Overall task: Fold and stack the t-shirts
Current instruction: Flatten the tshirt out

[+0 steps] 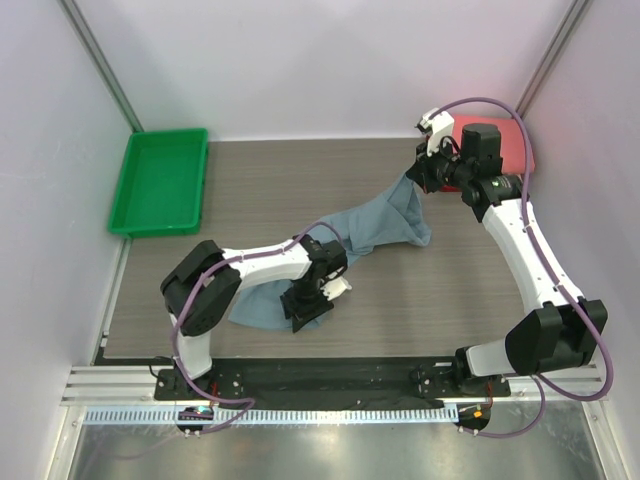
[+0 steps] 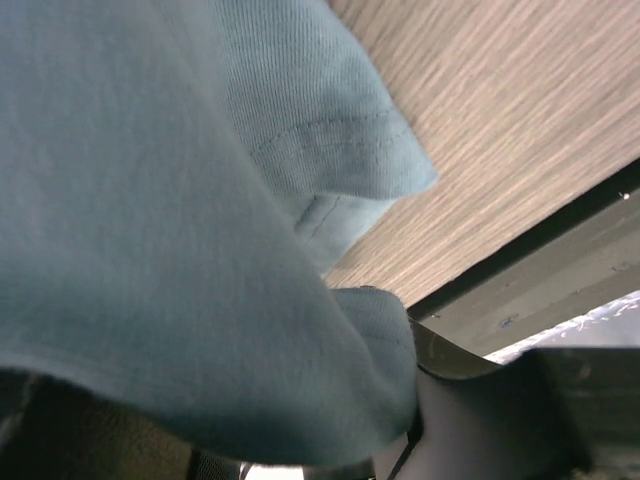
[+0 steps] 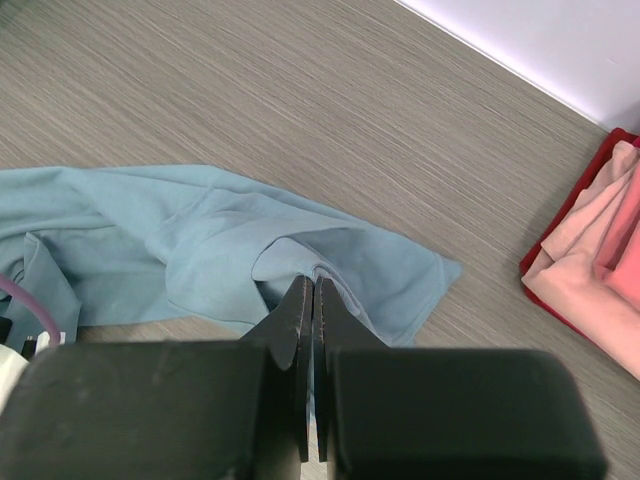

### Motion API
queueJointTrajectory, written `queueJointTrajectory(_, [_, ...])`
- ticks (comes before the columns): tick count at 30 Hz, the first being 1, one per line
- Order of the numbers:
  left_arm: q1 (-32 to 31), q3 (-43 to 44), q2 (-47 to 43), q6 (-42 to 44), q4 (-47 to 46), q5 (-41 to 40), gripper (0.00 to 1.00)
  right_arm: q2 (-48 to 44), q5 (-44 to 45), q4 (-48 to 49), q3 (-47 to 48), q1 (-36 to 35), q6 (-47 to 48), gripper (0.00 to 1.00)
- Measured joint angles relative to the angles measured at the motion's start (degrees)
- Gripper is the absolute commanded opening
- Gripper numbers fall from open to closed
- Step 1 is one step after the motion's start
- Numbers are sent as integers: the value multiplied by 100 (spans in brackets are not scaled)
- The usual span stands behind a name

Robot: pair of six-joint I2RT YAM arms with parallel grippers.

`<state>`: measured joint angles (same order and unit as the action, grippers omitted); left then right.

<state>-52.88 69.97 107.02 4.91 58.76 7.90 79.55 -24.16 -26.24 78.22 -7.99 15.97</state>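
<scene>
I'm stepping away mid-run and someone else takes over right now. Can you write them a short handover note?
Right gripper: shut, pinching a fold of the blue shirt.
Left gripper: at the shirt's near end, with cloth draped over it; it is partly open; cannot tell if it is moving.
Blue shirt: unfolded, stretched between the two arms, partly on the table.
Pink shirts: folded, at the far right corner.
Done: pink ones folded.
Left: fold the blue one and stack it on them.
</scene>
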Motion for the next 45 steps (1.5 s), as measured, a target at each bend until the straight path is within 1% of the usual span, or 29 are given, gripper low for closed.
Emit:
queueJointTrajectory(4, [0, 17, 87, -9, -24, -37, 38, 0, 0, 0, -2, 0, 0, 1])
queueJointTrajectory(6, [0, 42, 136, -11, -20, -61, 32, 2, 0, 0, -2, 0, 0, 1])
queueJointTrajectory(8, [2, 74, 173, -20, -7, -85, 23, 11, -2, 4, -2, 0, -2, 1])
queueJointTrajectory(9, [2, 94, 192, -26, -4, -87, 17, 22, -2, 4, -2, 0, -2, 1])
queueJointTrajectory(10, [2, 111, 203, -28, -7, -96, 17, 28, -2, 4, -2, 0, -4, 1])
queueJointTrajectory(11, [2, 127, 212, -20, -7, -101, 10, 35, -2, 7, -2, 0, -2, 1])
queueJointTrajectory(13, [2, 173, 234, -37, -7, -107, 0, 48, -2, 7, -9, 0, -4, 1])
queueJointTrajectory(17, [59, 264, 219, 4, -4, -186, 0, 50, 0, 9, -11, 0, -9, 1])
queueJointTrajectory(20, [332, 262, -234, 118, 39, -284, 0, 52, 68, 0, 46, 0, -9, 1])
queueJointTrajectory(22, [837, 289, -981, 337, 101, -426, 0, 68, 188, -9, 210, 0, -17, 1])
queueJointTrajectory(24, [1506, 533, -1867, 693, 179, -638, 0, 107, 382, -48, 525, -4, -24, 1])
queueJointTrajectory(26, [2175, 966, -2680, 1086, 190, -944, 0, 153, 579, -42, 927, -9, -7, 1])
queueJointTrajectory(28, [2527, 1416, -3305, 1443, 157, -1213, 0, 162, 802, -20, 1338, -11, 96, 1])
queueJointTrajectory(32, [2684, 1860, -4177, 2026, 79, -1602, 0, 63, 1128, 76, 1803, -13, 463, 1])
queueJointTrajectory(36, [2706, 1910, -4721, 2369, -44, -2055, 0, -409, 1241, 44, 1792, -13, 765, 1])
queueJointTrajectory(38, [2715, 1878, -5080, 2400, -144, -2168, 0, -883, 1268, -20, 1569, -13, 835, 1])
queueJointTrajectory(40, [2715, 1670, -5624, 2343, -170, -2157, 0, -1484, 1270, -227, 1108, -13, 942, 1])
queueJointTrajectory(42, [2715, 1176, -6286, 2155, 28, -2041, 0, -2267, 1257, -282, 90, -13, 1108, 1])
queueJointTrajectory(43, [2719, 929, -6548, 2083, 184, -1934, 0, -2653, 1248, -275, -584, -15, 1237, 1])
queueJointTrajectory(44, [2721, 540, -6767, 2017, 201, -1818, 0, -2896, 1241, -221, -1145, -20, 1344, 1])
queueJointTrajectory(45, [2726, 66, -6902, 1945, 262, -1622, 0, -2940, 1248, -238, -1641, -22, 1443, 1])
